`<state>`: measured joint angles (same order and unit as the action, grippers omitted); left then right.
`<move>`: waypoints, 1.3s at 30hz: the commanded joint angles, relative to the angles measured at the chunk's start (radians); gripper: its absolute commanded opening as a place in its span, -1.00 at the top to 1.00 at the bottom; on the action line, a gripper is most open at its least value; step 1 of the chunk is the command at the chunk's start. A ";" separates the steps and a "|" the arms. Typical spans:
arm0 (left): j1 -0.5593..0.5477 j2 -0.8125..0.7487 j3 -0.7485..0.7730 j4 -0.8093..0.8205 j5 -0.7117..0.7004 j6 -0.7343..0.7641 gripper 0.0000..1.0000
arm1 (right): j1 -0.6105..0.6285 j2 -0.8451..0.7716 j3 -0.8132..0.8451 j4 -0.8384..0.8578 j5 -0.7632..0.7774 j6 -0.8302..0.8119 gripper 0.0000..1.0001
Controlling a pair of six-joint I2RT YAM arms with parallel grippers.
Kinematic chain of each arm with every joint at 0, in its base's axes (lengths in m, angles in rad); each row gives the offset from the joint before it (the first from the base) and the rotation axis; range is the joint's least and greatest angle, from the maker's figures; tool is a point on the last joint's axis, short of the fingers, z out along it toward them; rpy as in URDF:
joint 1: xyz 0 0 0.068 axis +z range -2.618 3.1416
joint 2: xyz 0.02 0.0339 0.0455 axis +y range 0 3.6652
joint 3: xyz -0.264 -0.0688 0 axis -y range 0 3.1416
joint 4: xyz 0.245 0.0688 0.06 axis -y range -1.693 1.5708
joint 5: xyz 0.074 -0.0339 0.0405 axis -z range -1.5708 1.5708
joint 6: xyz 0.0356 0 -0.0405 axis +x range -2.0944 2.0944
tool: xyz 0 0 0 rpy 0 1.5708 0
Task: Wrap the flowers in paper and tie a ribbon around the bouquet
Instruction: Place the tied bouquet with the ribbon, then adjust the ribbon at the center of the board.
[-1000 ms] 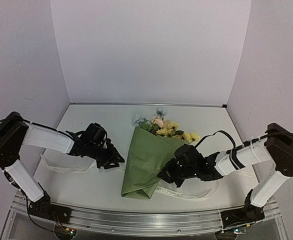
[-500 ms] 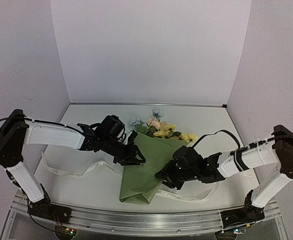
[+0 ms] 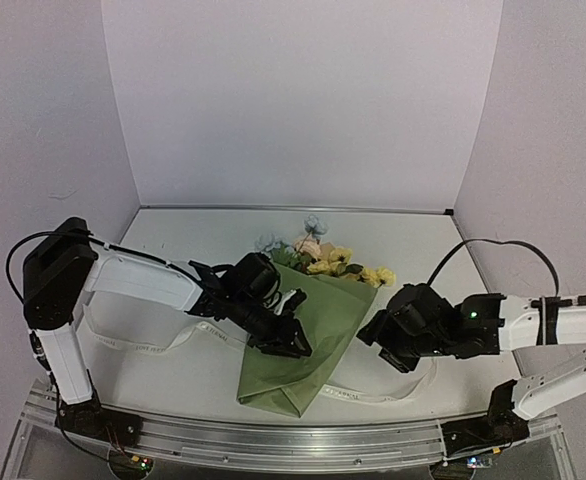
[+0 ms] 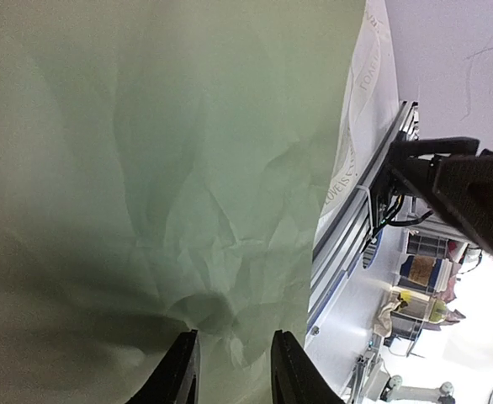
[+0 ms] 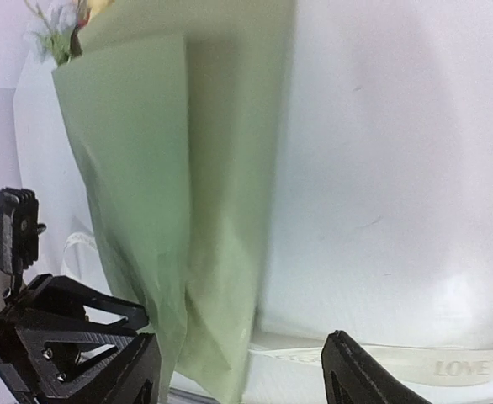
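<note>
- Top external view: the bouquet [image 3: 331, 318] lies flat on a white table [image 3: 173, 235] btwn the 2 grippers, narrow end toward the arm bases.
- The left gripper [image 3: 285, 340] sits on top of the cone, approx mid-length, on its left half.
- Left wrist view: that gripper's fingers [image 4: 179, 374] stand slightly apart w/ tips against the creased olive-green paper [image 4: 145, 168]. Can't tell whether a fold is nipped btwn them.
- The right gripper [image 3: 378, 333] is released: jaws spread wide, nothing in them. It hangs just beside the cone's right edge, apart from it.
- The flowers [image 3: 323, 258], yellow, pink & pale blue, stick out of the wide rim, beyond both grippers, toward the back wall.
- The ribbon [image 3: 153, 348], cream, lies loose on the table. One end trails left, past the left gripper; it goes under the cone's narrow end & comes out beneath the right gripper.
- Right wrist view: ribbon runs close by one open fingertip, lettering "LOVE IS" readable.
</note>
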<state>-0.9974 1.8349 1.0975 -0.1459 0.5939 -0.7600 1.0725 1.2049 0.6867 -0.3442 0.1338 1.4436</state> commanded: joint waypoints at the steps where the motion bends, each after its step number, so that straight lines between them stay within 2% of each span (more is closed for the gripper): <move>1: -0.013 0.026 0.052 0.036 0.046 0.029 0.40 | 0.002 -0.152 -0.058 -0.395 0.211 0.074 -0.32; 5: -0.024 0.037 0.062 0.036 0.064 0.035 0.41 | 0.001 -0.279 -0.154 -0.533 0.242 0.216 -0.33; 9: -0.026 0.042 0.066 0.038 0.081 0.041 0.41 | 0.000 -0.372 -0.273 -0.544 0.242 0.342 -0.41; 13: -0.026 0.049 0.077 0.036 0.092 0.045 0.42 | -0.004 -0.378 -0.290 -0.544 0.311 0.385 -0.41; 16: -0.026 0.056 0.082 0.035 0.101 0.047 0.42 | -0.012 -0.304 -0.277 -0.530 0.338 0.383 -0.40; 19: -0.026 0.060 0.085 0.034 0.105 0.050 0.42 | -0.050 -0.196 -0.276 -0.420 0.325 0.318 -0.38; 23: -0.026 0.064 0.085 0.025 0.110 0.052 0.43 | -0.112 -0.090 -0.288 -0.296 0.286 0.242 -0.21; 26: -0.026 0.064 0.082 0.022 0.112 0.052 0.43 | -0.136 -0.083 -0.311 -0.234 0.285 0.212 -0.03; 30: -0.026 0.076 0.081 0.022 0.115 0.047 0.43 | -0.156 -0.092 -0.310 -0.180 0.304 0.165 0.09; 35: -0.026 0.087 0.087 0.016 0.118 0.046 0.44 | -0.156 -0.116 -0.277 -0.179 0.310 0.127 0.02; 39: -0.026 0.090 0.089 0.012 0.119 0.046 0.44 | -0.156 -0.204 -0.308 -0.202 0.313 0.139 -0.05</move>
<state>-1.0203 1.9182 1.1442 -0.1320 0.6907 -0.7296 0.9188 1.0795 0.3796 -0.5342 0.4076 1.5987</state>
